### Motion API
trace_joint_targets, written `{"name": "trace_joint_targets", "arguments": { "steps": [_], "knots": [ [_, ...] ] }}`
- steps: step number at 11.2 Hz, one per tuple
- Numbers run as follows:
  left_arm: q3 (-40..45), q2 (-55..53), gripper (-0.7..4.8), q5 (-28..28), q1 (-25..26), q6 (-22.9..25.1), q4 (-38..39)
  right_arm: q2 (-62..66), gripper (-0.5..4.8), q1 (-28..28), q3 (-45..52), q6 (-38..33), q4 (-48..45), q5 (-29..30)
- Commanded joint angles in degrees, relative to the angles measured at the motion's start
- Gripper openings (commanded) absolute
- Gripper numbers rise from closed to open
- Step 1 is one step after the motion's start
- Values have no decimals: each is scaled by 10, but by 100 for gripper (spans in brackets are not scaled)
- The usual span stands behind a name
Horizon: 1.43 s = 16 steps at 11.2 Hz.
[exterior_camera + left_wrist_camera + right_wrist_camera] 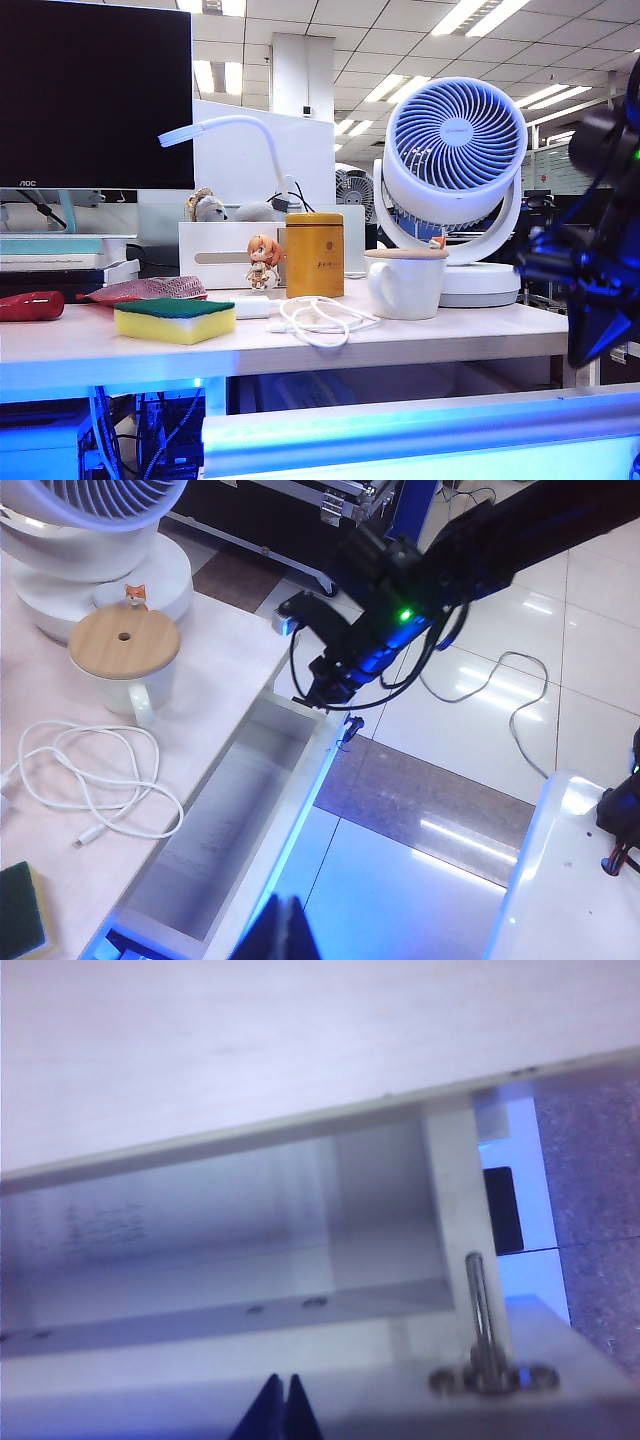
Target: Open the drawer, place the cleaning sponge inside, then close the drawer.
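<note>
Drawer (420, 435): seen from outside, it sticks out below the front edge of the bench (450, 335), pulled open. Its white front glows blue.
Cleaning sponge (174, 320): yellow with a dark green top. It lies flat on the bench, on the left, not in the drawer.
Other things on the bench: a white cable (320, 320) coiled just right of the sponge, a white mug (405, 282) with a wooden lid, a yellow tin (314, 254), a small doll (264, 262), a white fan (455, 170) at the back and a red pouch (145, 290) behind the sponge.
Right arm (590, 260): dark, at the right edge of the outside view, near the drawer's right end.
Left wrist view, drawer (225, 830): open, and I see nothing lying in it. The right arm (400, 610) reaches down to its far end.
Left wrist view, sponge (20, 910): just a green corner shows at the picture's edge, on the bench, apart from the drawer.
Left gripper (285, 935): its dark tips are pressed together and hold nothing. It hangs over the near end of the drawer's front.
Right wrist view, drawer (250, 1230): the inside is close up, with a metal pin on the front.
Right gripper (280, 1410): its tips are pressed together with nothing between them, right by the drawer's front edge. I cannot tell if it touches.
</note>
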<state>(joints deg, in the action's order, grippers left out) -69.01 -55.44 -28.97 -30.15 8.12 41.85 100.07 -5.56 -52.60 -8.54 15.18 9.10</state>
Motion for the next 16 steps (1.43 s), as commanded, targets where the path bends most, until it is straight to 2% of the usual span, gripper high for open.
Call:
{"name": "trace_joint_targets", "arguments": {
  "steps": [1, 10, 16],
  "knots": [
    [-1, 1, -5, -4, 0, 0, -3, 35, -9, -1, -1, 2, -30, 0],
    [-1, 1, -5, -4, 0, 0, -3, 56, -9, -1, -1, 29, 75, 0],
    [-1, 1, -5, -4, 0, 0, -3, 56, -9, -1, -1, 30, 191, -2]
  ]
}}
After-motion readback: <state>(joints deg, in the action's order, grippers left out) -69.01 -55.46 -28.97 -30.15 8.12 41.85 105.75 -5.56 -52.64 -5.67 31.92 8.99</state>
